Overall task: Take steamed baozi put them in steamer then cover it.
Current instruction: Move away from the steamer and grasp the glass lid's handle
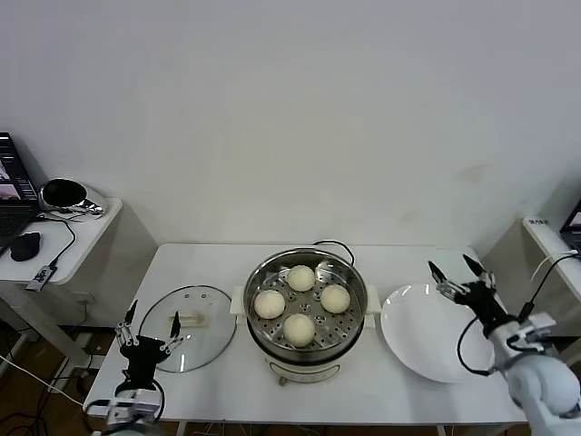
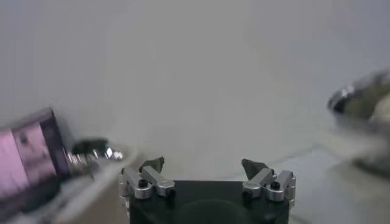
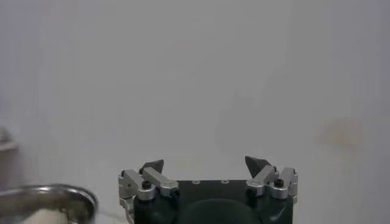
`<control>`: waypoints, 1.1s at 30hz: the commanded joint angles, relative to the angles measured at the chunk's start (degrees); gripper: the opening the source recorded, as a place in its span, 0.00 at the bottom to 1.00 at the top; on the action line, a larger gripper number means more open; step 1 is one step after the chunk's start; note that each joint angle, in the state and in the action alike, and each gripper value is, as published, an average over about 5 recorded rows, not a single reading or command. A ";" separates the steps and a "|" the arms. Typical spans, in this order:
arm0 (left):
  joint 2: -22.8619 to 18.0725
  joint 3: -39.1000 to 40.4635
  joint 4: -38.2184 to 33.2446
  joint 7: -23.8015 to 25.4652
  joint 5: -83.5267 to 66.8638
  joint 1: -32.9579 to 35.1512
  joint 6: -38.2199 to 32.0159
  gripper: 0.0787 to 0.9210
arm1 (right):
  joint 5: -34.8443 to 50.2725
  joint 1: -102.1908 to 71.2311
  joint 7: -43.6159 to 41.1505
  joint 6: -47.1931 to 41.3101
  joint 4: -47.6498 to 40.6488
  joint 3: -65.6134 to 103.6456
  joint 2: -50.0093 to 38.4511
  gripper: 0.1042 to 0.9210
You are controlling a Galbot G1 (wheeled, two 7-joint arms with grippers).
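Several cream-white baozi [image 1: 300, 278] lie on the perforated tray of the shiny steamer [image 1: 263, 269] at the table's middle. The clear glass cover [image 1: 207, 304] with its cream bar handle lies flat on the table to the steamer's left. My left gripper [image 1: 152, 334] hovers open and empty at the cover's near-left edge, fingers pointing forward; its wrist view shows the gripper [image 2: 203, 163] against the wall. My right gripper [image 1: 457, 267] stands open and empty above the far edge of the white plate; it [image 3: 206, 162] faces the wall, with the steamer's rim [image 3: 46, 196] at one corner.
A flat white plate [image 1: 413, 336] lies right of the steamer. A black cord [image 1: 334, 245] runs behind the pot. A side desk [image 1: 77, 227] at the left holds a laptop [image 1: 11, 195], a mouse and a shiny silver rounded object with a black face. Another surface [image 1: 549, 238] stands at the right.
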 commanded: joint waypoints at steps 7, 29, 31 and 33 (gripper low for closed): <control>15.80 10.52 19.97 -10.35 33.53 -5.08 -3.64 0.88 | -0.66 -7.12 4.11 2.95 0.68 4.55 8.13 0.88; 13.54 9.50 25.28 -2.96 35.68 -14.52 3.09 0.88 | -4.96 -6.67 3.92 4.09 -1.15 2.69 9.90 0.88; 13.43 9.59 25.35 -2.59 35.79 -14.75 3.46 0.88 | -5.22 -6.64 3.90 4.21 -1.34 2.59 9.93 0.88; 13.35 9.76 25.41 -2.05 35.79 -14.97 3.61 0.88 | -5.35 -6.61 3.91 4.21 -1.38 2.50 9.95 0.88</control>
